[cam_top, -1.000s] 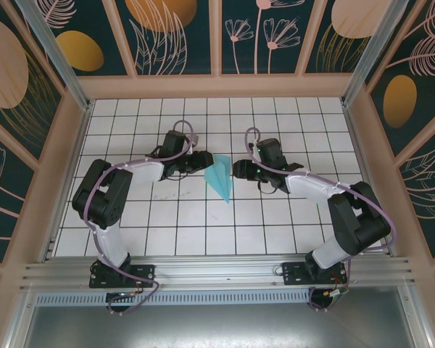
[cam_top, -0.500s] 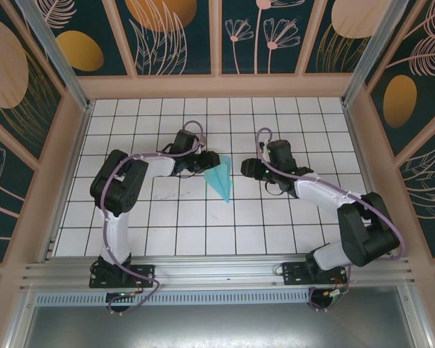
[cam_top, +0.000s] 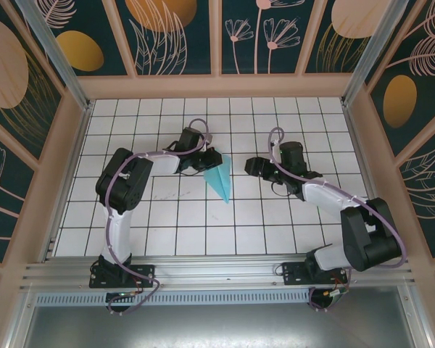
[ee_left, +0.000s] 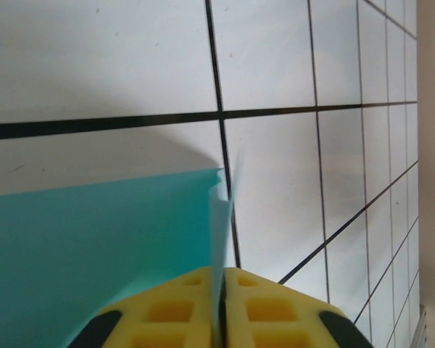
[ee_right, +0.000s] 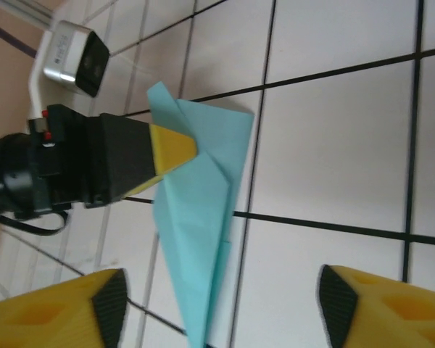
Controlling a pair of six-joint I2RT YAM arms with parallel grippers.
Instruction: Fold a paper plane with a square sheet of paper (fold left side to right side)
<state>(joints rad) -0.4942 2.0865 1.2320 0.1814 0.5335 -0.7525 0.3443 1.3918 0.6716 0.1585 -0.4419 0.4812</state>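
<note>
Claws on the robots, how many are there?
2. The left claw is shut on the wide end of the paper plane. The right claw is open, to the right of the plane and not touching it.

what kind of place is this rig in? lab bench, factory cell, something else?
Most likely a purpose-built tabletop recording booth, not a factory line: a white grid-tiled floor boxed in by leaf-patterned wall panels, with the left arm and right arm bolted to an aluminium rail, working on a paper plane.
</note>
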